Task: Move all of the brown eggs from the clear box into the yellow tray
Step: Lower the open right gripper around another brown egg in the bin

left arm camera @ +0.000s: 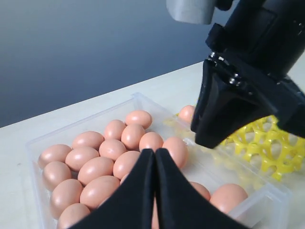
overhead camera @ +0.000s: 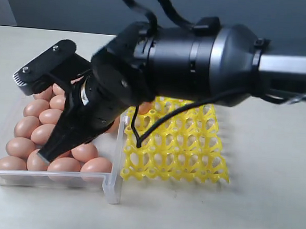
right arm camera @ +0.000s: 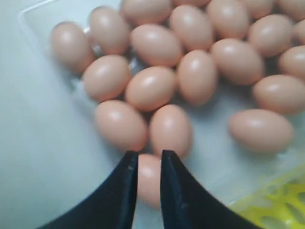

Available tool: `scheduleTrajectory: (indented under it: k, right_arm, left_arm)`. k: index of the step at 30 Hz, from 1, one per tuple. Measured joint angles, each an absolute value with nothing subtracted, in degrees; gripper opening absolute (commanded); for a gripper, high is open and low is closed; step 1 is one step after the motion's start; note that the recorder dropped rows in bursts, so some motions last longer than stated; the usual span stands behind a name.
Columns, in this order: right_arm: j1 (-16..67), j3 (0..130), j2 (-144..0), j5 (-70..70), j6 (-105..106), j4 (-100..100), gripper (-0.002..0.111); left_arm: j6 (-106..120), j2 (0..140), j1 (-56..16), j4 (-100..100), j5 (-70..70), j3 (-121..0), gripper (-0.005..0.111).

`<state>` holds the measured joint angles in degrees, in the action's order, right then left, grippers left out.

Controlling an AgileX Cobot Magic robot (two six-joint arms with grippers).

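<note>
Left end effector (left arm camera: 155, 151) closed; right end effector (right arm camera: 149, 155) pitched down, narrowly parted.

No readable txt, labels, brands, nos. or signs in any view; brown eggs (right arm camera: 152, 88), clear box (overhead camera: 111, 187), yellow tray (overhead camera: 192, 158) all plain, unmarked.

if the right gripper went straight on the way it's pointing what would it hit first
An egg. The right gripper points down into the box, and that egg shows in the gap between its tips. Whether the tips already touch it is unclear.
</note>
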<state>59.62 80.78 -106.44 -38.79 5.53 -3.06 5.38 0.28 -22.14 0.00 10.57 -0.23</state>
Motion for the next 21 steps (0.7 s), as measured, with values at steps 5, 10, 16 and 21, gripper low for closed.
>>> scheduleTrajectory:
  k: [5, 10, 16, 21]
  right_arm:
    - [58.48, 88.81, -111.09, -52.92, 21.07, -18.44, 0.018]
    - [57.2, 92.63, -117.15, -51.4, 23.33, -15.1, 0.018]
    - [56.42, 96.03, -124.93, -47.69, 23.19, -7.76, 0.044]
    - [56.17, 99.22, -128.18, -46.49, 23.17, -5.63, 0.05]
  left_arm:
    - [5.38, 0.28, -22.14, 0.0, 10.57, -0.23, 0.0]
    - [5.38, 0.28, -22.14, 0.0, 10.57, -0.23, 0.0]
    - [5.38, 0.28, -22.14, 0.0, 10.57, -0.23, 0.0]
    - [5.38, 0.28, -22.14, 0.0, 10.57, -0.23, 0.0]
